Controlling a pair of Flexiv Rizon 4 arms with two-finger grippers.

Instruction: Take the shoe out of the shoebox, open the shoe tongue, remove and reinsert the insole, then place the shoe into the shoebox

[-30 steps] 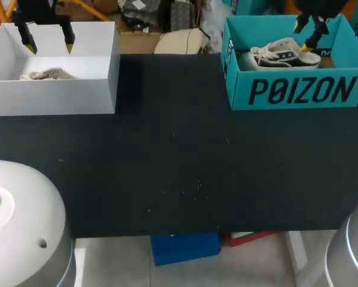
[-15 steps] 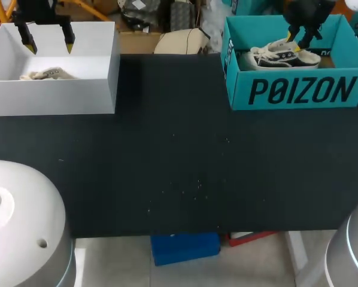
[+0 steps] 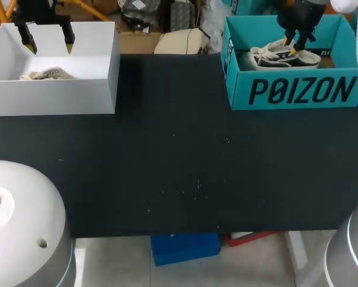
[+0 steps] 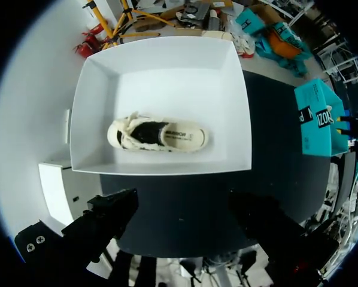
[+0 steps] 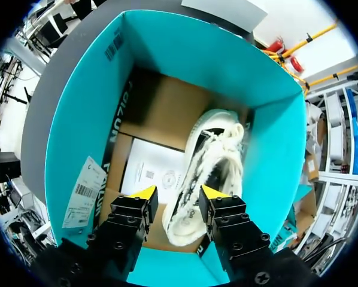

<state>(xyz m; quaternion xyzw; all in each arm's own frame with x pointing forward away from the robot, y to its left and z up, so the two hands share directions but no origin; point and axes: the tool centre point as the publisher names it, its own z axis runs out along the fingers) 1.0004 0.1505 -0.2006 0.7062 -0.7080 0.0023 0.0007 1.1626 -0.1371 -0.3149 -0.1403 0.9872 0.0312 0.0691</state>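
The right hand, fingers spread, is hanging over the white-and-black shoe, which is lying between its yellow tips inside the teal shoebox. Across the black desk, the left hand, also spread, is hovering above a white box holding a cream shoe.

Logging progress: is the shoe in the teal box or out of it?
In. The shoe lies on the floor of the teal box, walls all round it; the right pincer is open above it.
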